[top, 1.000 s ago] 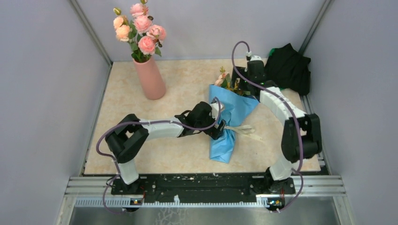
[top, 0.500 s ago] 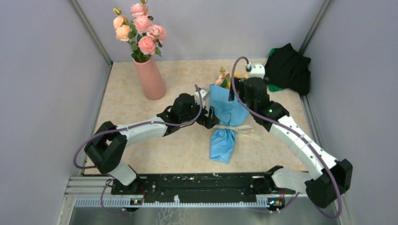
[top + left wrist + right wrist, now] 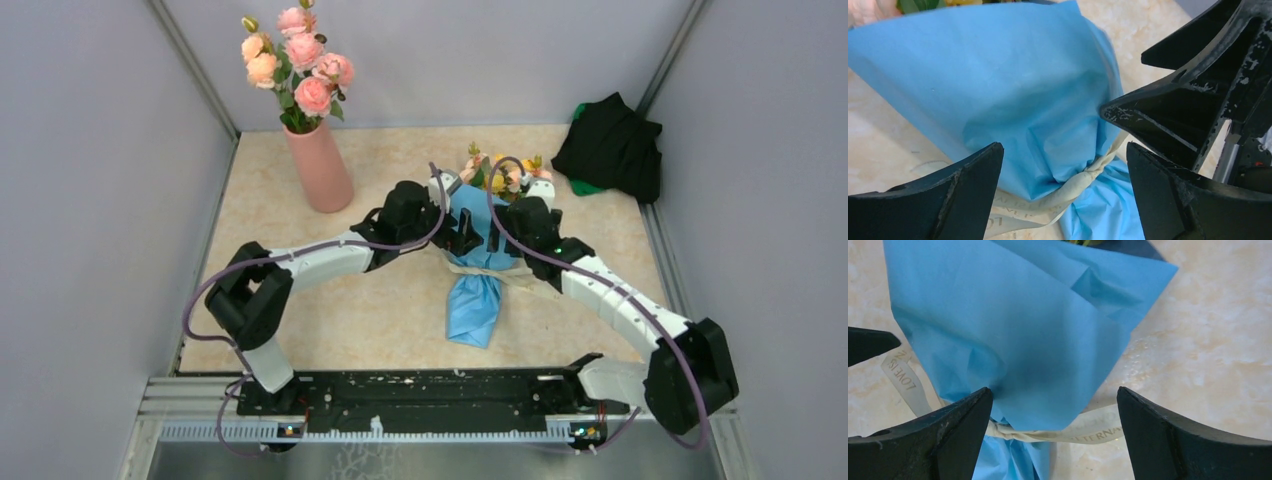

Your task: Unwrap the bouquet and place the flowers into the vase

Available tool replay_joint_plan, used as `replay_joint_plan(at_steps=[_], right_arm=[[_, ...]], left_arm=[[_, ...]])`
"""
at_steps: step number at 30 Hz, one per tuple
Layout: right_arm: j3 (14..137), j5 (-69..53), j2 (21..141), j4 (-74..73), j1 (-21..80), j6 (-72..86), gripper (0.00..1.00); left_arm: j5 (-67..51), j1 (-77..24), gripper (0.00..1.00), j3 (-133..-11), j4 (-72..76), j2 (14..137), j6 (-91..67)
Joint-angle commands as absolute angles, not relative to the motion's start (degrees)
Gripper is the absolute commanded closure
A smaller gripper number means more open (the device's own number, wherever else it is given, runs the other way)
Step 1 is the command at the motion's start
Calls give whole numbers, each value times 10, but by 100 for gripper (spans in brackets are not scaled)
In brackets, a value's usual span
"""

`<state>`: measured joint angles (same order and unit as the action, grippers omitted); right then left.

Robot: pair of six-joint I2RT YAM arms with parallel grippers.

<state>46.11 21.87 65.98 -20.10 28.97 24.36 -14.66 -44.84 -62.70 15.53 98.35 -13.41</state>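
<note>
The bouquet lies on the table in blue paper, tied at the waist with a cream ribbon. Its flowers stick out of the far end. My left gripper hangs open just left of the wrapped cone, its jaws straddling the paper above the ribbon knot and holding nothing. From the right, my right gripper is open too, with paper and ribbon between its spread jaws. The two grippers nearly meet over the bouquet. The salmon-pink vase stands at the back left.
Larger pink roses fill the vase. A black cloth heap with a bit of green under it lies in the back right corner. Grey walls close in the table on three sides.
Both arms closed in on the bouquet's upper cone. The left gripper went back and up from the knot; the right arm swung forward and down from behind the flowers.
</note>
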Motion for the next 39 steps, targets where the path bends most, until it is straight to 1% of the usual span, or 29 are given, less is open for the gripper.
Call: replay_joint_plan(at_steps=[1,4,11,15,20,22,27,31,36,38,39], right_arm=[[452,143,716,-111,279,271,6],[458,118,763,-78,278,274,6],[503,116,868,-35,266,260,6],[535,97,911,-18,255,250,6],[594,86,962,-25,253,234,6],[606,83,964,-32,253,233,6],[582,85,891,-31,253,218,7],[579,111,805,-74,253,194,7],[588,120,689,-128,253,163,7],[589,108,657,-156,253,154,9],[588,103,647,-174,254,152,11]], left_arm=[[-151,-448,1,-626,172,1020,-142],[-149,-447,1,-615,182,1032,-142],[-162,-446,1,-555,210,1027,-150],[-187,-447,1,-512,245,1019,-174],[-210,-448,1,-499,266,1032,-195],[-207,-448,1,-496,265,1031,-193],[-133,-447,1,-495,231,997,-156],[-64,-447,1,-507,204,955,-126],[-8,-447,1,-524,179,926,-115],[12,-447,2,-529,170,925,-132],[18,-446,4,-527,170,925,-142]])
